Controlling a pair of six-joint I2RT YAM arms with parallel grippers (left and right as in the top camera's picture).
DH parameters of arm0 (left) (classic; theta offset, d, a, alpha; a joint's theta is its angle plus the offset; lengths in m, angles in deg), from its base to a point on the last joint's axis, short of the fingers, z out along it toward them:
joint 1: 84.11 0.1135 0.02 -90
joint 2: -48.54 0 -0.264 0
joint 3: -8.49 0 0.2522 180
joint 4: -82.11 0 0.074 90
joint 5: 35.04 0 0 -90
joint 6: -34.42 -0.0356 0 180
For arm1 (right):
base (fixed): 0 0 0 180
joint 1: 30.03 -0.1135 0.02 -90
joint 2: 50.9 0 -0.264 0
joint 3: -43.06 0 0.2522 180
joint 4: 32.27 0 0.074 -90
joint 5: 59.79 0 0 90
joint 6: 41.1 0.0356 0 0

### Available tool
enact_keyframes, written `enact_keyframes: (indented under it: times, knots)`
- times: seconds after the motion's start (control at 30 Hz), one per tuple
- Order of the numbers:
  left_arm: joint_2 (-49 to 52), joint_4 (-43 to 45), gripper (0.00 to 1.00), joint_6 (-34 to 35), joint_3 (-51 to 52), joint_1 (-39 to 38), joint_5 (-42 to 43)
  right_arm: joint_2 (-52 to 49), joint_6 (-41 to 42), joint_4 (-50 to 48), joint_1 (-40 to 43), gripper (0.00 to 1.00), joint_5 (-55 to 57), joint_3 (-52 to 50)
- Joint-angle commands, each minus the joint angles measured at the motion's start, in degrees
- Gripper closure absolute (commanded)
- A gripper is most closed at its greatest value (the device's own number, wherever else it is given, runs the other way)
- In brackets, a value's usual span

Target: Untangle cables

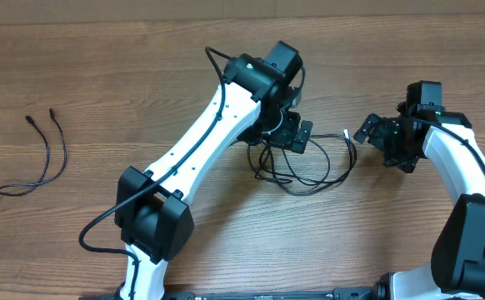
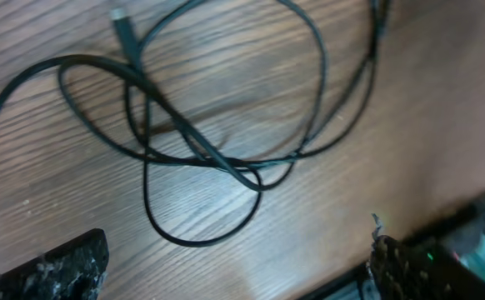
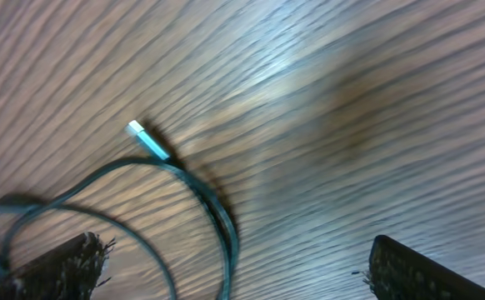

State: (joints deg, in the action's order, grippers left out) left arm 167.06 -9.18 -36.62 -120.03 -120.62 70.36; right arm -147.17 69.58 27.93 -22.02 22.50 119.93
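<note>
so the wood table [image 1: 76,67] is mostly bare apart from the tangle of cables [image 1: 301,171] near its middle, and I'll place everything off that tangle. The left arm [image 1: 201,133] reaches in diagonally and hangs the left gripper [image 1: 295,132] right over the tangle's upper edge, jaws wide apart with nothing between them. The right arm [image 1: 455,158] comes in from the tangle's right, with the right gripper [image 1: 384,140] just beside the loops, also spread wide and holding nothing. The tangle itself is a few thin black loops crossing each other, with one knotty crossing about mid-tangle going by the left wrist view. Well off to the tangle's left lies a separate cable [image 1: 55,154], clear of the mess. Smallest bit: a silver plug [image 3: 136,128] poking out of the tangle's right side, toward the right gripper.

My read is that this is the approach step and nothing's been grabbed yet. The next move probably wants the right side pinching that silver end and drawing it away from the tangle while the left pins or lifts a loop near the crossing, slowly so it doesn't cinch tighter. Containers: none that I can see, no bin or tray anywhere around the tangle
</note>
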Motion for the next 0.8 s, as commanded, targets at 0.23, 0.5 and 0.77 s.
enact_keyframes:
  times: [0.23,0.5,0.77]
  knots:
    - [-0.1,8.0,0.0,11.5,7.9,-6.6,-6.9,0.7,0.7,-1.6,0.0,0.0,0.6,0.9]
    - [-0.1,8.8,0.0,11.5,8.6,-6.6,-6.9,0.7,0.7,-1.6,0.0,0.0,0.6,0.9]
    - [-0.1,8.8,0.0,11.5,8.6,-6.6,-6.9,0.7,0.7,-1.6,0.0,0.0,0.6,0.9]
